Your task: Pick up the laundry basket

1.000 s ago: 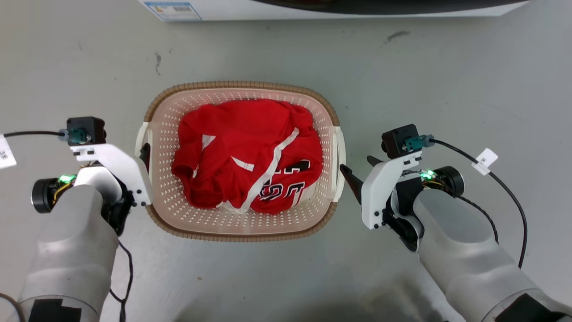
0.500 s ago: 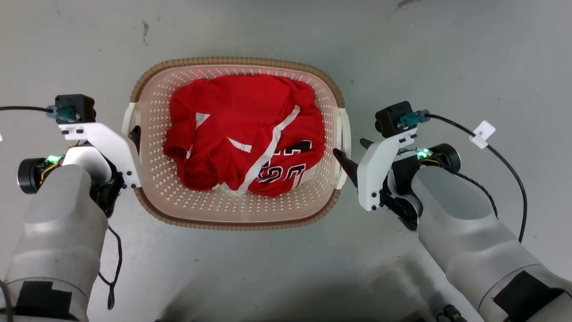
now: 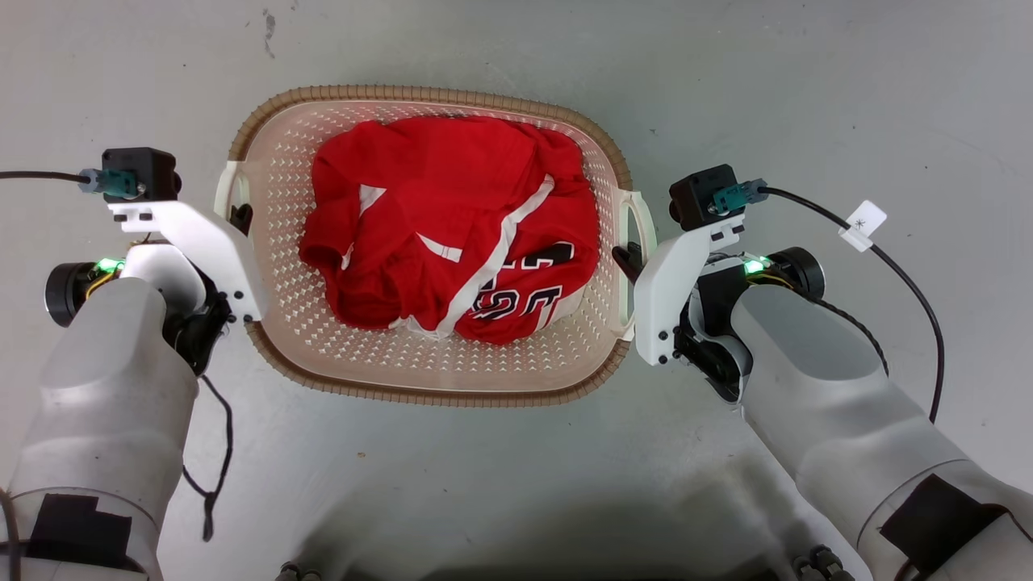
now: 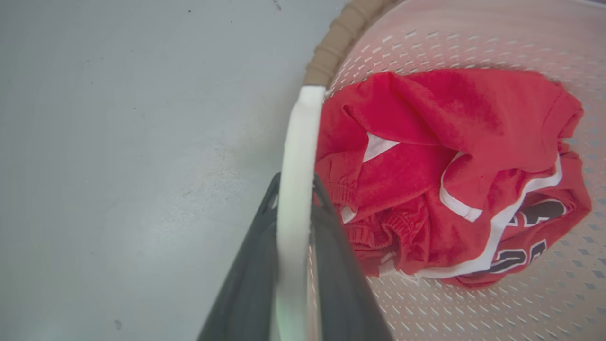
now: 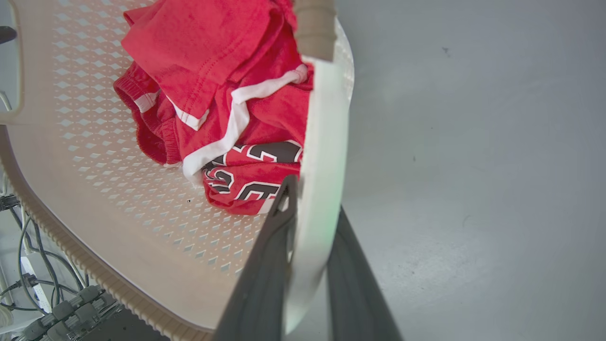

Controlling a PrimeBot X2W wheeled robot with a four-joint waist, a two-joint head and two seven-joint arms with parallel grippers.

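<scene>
The laundry basket [image 3: 420, 389] is cream with perforated walls and a brown woven rim, and it holds a crumpled red jersey [image 3: 452, 234]. It sits on the floor between my two arms. My left gripper [image 3: 240, 216] is shut on the white left handle [image 4: 296, 142], whose strip runs between the two dark fingers [image 4: 246, 284]. My right gripper [image 3: 625, 260] is shut on the white right handle [image 5: 322, 142] in the same way. In the right wrist view the basket's near rim [image 5: 71, 246] tilts above my base.
Grey concrete floor [image 3: 807, 97] surrounds the basket, with a few scuff marks. A black cable with a white tag [image 3: 862, 219] loops off my right wrist. Cables and base hardware [image 5: 47, 303] lie beyond the basket's near side.
The head camera has shifted and the white machine at the top has left the picture. My right gripper moved in from beside the basket and shut on the right handle. The basket now looks larger and slightly rotated.
</scene>
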